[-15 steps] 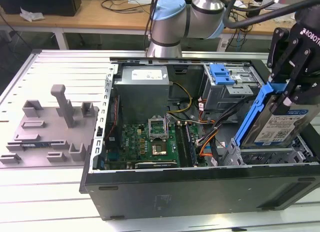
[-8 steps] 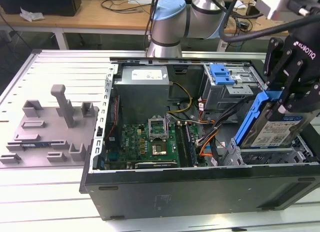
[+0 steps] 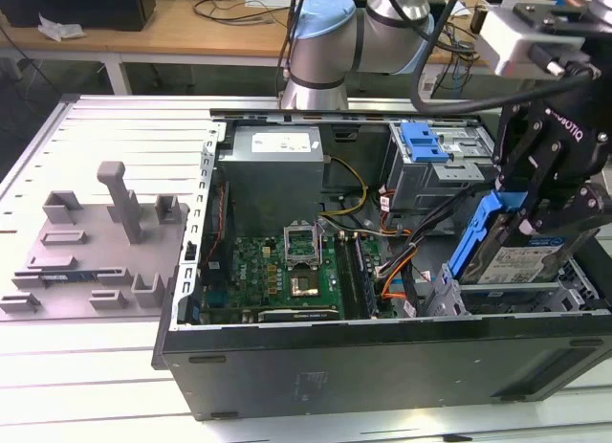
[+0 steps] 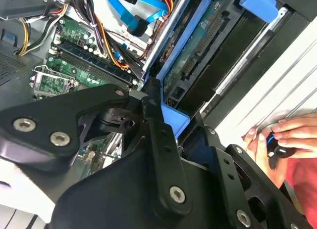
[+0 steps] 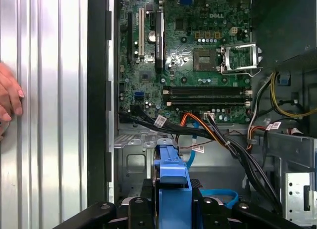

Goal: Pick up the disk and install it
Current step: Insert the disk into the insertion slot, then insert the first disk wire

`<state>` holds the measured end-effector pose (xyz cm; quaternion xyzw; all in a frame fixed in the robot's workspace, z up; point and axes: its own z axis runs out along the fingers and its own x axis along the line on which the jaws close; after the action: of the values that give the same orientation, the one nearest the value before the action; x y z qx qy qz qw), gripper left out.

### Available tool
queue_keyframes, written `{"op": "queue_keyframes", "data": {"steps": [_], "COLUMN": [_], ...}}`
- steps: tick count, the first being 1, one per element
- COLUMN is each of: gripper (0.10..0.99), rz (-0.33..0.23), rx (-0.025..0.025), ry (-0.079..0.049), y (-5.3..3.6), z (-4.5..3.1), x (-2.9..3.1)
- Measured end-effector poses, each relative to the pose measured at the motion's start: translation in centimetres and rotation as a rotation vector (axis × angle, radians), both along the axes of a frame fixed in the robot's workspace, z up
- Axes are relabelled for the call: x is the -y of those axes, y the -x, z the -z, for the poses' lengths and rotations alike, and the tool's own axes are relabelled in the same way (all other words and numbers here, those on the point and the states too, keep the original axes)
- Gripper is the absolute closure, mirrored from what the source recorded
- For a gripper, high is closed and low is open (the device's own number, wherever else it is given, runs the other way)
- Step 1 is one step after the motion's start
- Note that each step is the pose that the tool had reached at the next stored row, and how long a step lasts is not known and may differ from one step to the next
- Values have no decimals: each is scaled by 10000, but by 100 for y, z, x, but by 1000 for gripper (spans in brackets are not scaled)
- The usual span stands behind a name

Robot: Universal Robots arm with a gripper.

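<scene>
Gripper (image 3: pixel 529 221) clenched on the disk (image 3: pixel 521 261), held tilted over the drive bay (image 3: pixel 507 295) at a corner of the computer case (image 3: pixel 382 366); cable bundle (image 5: pixel 233 147) just beside; likely risks: snagging cables, disk jamming askew.

The robot arm (image 3: pixel 317 75) is made of round silver tubes, with a light blue cap (image 3: pixel 321 22) on one joint. A white camera box (image 3: pixel 521 36) and a thick black cable (image 3: pixel 478 102) ride near its wrist. The gripper (image 3: pixel 522 213) is black, with flat bars, shiny round screws (image 4: pixel 59 138) and white letters.
</scene>
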<state>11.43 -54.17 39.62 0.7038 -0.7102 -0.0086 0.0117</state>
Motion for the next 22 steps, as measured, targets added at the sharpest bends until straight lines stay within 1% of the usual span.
{"op": "queue_keyframes", "data": {"steps": [1,2,3,18,19,20,22], "gripper": [710,588,525,525,525,525,525], "rz": [0,0,-1,-4,-4,-5,-5], "rx": [-1,-2,-3,-3,-3,-2,1], "ry": [0,2,0,-1,-5,4,14], "y": [0,0,0,0,0,-1,0], "z": [12,20,21,22,25,22,22], "x": [0,0,0,-2,-22,-94,-193]}}
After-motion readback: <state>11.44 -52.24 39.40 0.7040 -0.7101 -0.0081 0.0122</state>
